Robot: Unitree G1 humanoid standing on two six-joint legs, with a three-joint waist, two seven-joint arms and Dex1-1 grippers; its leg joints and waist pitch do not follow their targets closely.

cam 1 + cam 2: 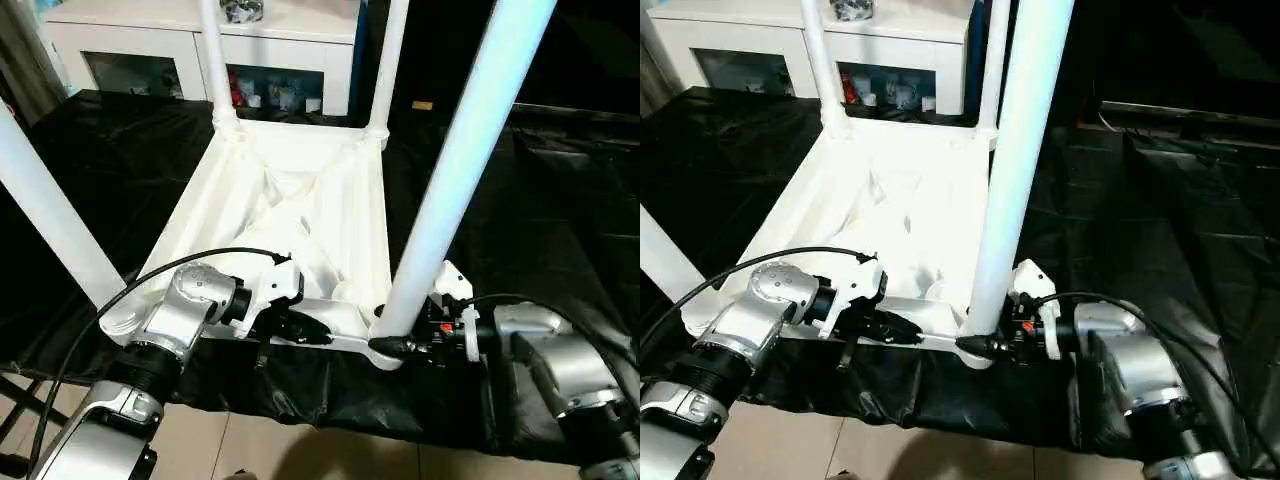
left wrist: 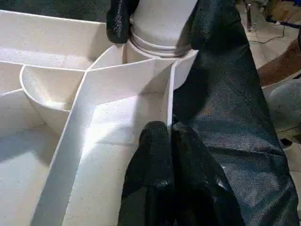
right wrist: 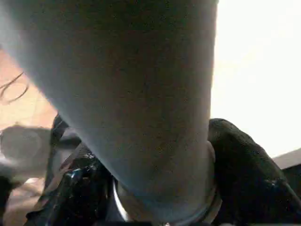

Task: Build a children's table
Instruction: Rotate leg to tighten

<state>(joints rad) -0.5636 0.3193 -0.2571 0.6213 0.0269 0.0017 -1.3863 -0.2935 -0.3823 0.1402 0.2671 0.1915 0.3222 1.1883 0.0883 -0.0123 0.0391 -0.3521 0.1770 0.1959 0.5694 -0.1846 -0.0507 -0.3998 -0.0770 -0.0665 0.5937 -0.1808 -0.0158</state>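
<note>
Right gripper (image 1: 392, 346) fingers are clamping the near leg (image 1: 465, 170) at its socket; left gripper (image 2: 170, 136) fingers are pressing together on the tabletop's (image 1: 300, 215) ribbed rim.

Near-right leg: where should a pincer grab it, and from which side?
Grip the near-right leg low, just above its corner socket, coming level from the robot's right. It stands upright, round and tapered; the tabletop's ribs block the other side.
</note>
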